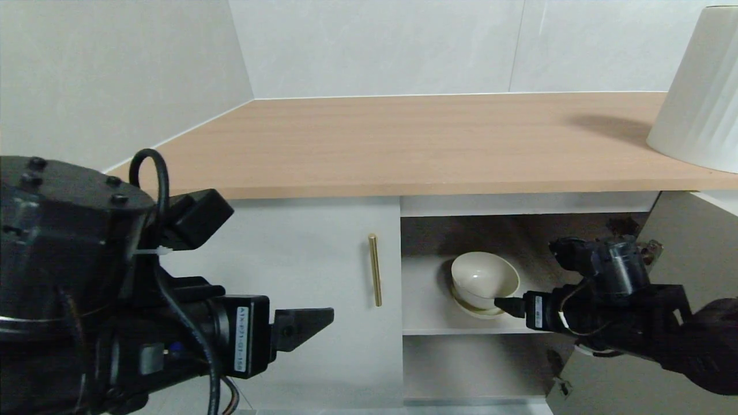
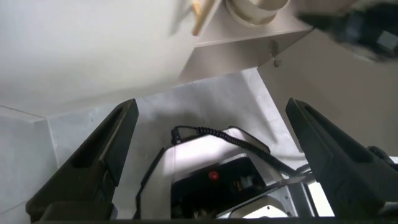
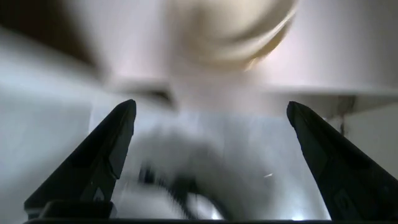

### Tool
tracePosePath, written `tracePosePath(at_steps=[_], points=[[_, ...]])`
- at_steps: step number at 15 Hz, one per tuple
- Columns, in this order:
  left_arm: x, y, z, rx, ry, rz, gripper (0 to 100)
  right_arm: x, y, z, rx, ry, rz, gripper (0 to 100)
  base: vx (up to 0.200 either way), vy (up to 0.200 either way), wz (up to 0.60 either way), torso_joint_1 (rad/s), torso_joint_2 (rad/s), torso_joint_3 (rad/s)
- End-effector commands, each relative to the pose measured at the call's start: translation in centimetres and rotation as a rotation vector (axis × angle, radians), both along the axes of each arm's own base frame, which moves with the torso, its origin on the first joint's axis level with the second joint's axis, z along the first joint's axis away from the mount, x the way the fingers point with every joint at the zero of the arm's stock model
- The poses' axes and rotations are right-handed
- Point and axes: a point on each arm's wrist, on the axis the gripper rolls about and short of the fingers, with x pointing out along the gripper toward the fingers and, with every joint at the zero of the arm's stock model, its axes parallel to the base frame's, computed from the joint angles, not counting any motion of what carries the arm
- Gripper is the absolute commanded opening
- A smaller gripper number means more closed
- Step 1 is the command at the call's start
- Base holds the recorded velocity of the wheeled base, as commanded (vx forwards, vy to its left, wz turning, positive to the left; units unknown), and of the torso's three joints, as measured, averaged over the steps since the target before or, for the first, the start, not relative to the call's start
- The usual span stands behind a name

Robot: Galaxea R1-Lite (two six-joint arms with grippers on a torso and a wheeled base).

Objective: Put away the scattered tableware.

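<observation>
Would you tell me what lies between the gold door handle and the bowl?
In the head view, only the edge of the closed door and a bare strip of shelf separate handle and bowl.

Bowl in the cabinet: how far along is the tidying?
Done: the bowl sits on a plate on the shelf. In hand: nothing; the right gripper is open close by the bowl, the left gripper open too. Left: probably withdrawing and closing the open door.
</observation>
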Motion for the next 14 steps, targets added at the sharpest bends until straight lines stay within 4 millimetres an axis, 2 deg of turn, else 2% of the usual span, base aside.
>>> tracePosePath(at_steps=[1, 2, 5, 12, 14], points=[[-1.0, 2.5, 0.8, -0.052, -0.031, 0.011, 100, -7.3, -0.9, 4.9, 0.014, -0.066, 0.161, 100, 0.0, 0.0, 0.0, 0.0, 0.0, 0.0], [-1.0, 3.0, 0.7, -0.065, -0.026, 0.015, 100, -8.5, -1.3, 5.7, 0.004, -0.058, 0.184, 100, 0.0, 0.0, 0.0, 0.0, 0.0, 0.0], [-1.0, 4.4, 0.7, -0.078, -0.032, 0.071, 100, -10.2, -2.1, 7.5, -0.019, -0.025, 0.202, 100, 0.0, 0.0, 0.0, 0.0, 0.0, 0.0], [-0.9, 4.6, 0.2, -0.065, -0.017, 0.082, 100, -10.4, -2.3, 6.5, -0.044, 0.019, 0.192, 100, 0.0, 0.0, 0.0, 0.0, 0.0, 0.0], [-0.7, 4.4, 0.0, -0.058, -0.009, 0.082, 100, -10.4, -2.3, 6.3, -0.049, 0.028, 0.192, 100, -0.2, 0.0, 0.0, 0.002, 0.0, 0.014]])
